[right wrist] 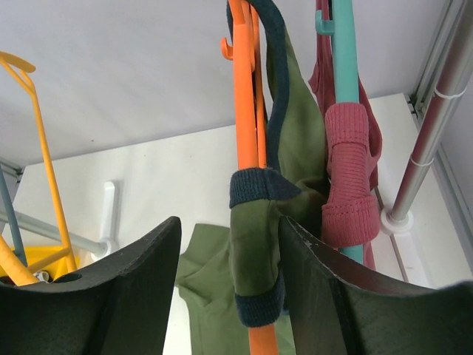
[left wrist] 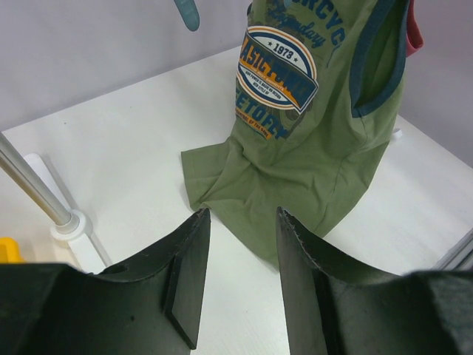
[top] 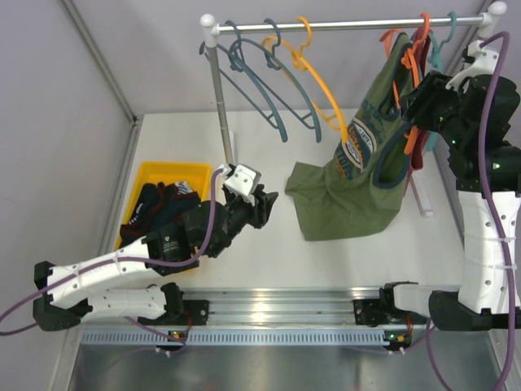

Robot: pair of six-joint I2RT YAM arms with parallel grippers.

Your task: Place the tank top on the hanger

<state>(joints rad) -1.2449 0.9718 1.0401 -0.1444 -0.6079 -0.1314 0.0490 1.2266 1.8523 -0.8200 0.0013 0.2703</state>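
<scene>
The olive-green tank top [top: 358, 187] hangs at the right end of the rail, and its hem lies bunched on the table. One navy-trimmed strap [right wrist: 259, 244] is looped over an arm of the orange hanger [right wrist: 247, 111], which also shows in the top view [top: 411, 142]. My right gripper [right wrist: 229, 229] is open, with its jaws either side of that strap and hanger arm; it is up by the rail in the top view [top: 417, 106]. My left gripper [left wrist: 242, 214] is open and empty, well above the table just left of the hem [left wrist: 310, 148], as the top view [top: 264, 204] also shows.
A dark red top [right wrist: 347, 177] hangs on a teal hanger right beside the strap. An amber hanger [top: 313, 73] and teal-grey hangers [top: 260, 73] hang on the rail [top: 342, 24]. The rail's post [top: 220, 98] stands at the left. A yellow bin [top: 167, 175] holds dark clothes [top: 159, 204].
</scene>
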